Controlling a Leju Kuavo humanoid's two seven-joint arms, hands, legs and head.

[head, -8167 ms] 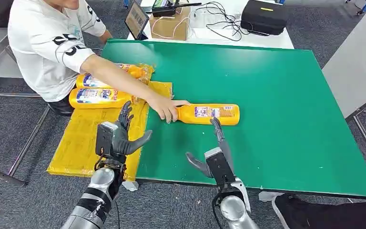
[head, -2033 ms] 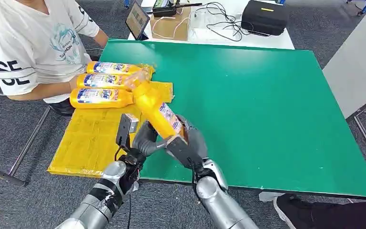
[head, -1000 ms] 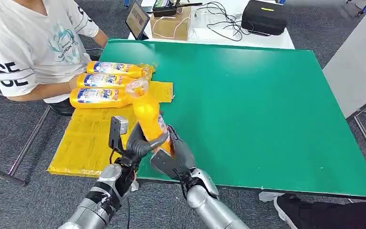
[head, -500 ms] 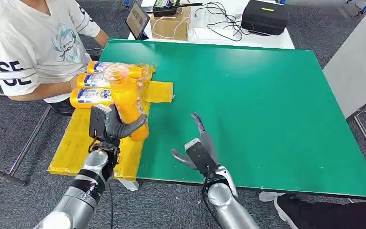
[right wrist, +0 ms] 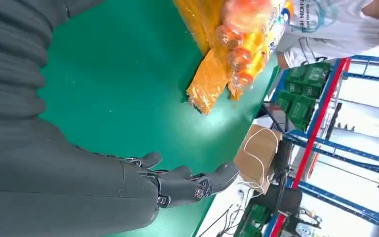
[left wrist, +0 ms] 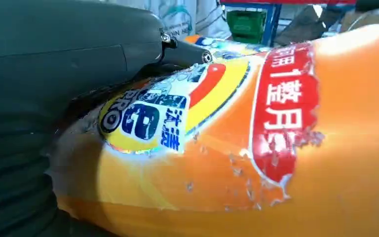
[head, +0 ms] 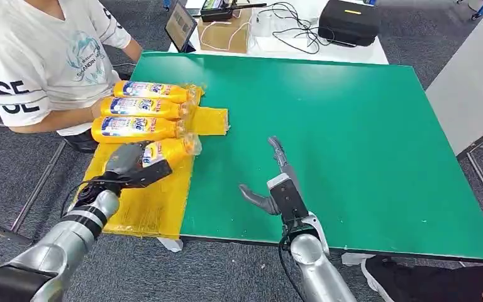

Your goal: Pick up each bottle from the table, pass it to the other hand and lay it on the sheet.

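An orange bottle (head: 171, 150) is tilted just above the yellow sheet (head: 144, 207), just in front of three other orange bottles (head: 139, 108) set in a row. My left hand (head: 127, 165) grips its base end. In the left wrist view the bottle's label (left wrist: 256, 148) is very close, with my left hand (left wrist: 54, 74) wrapped over it. My right hand (head: 277, 185) hovers open over the green table (head: 352, 126), holding nothing. The right wrist view has my right hand (right wrist: 172, 187) with fingers spread, and the bottles' caps (right wrist: 242, 44) beyond it.
A person in a white shirt (head: 38, 56) sits at the sheet's far left, forearm beside the bottles. Behind the table stand a tablet (head: 181, 25), a cardboard box (head: 226, 31) and a black case (head: 349, 22). A grey table (head: 471, 82) is at the right.
My left hand has swung the bottle from upright above the sheet down nearly onto its side beside the row. My right hand stays open and has shifted slightly forward.
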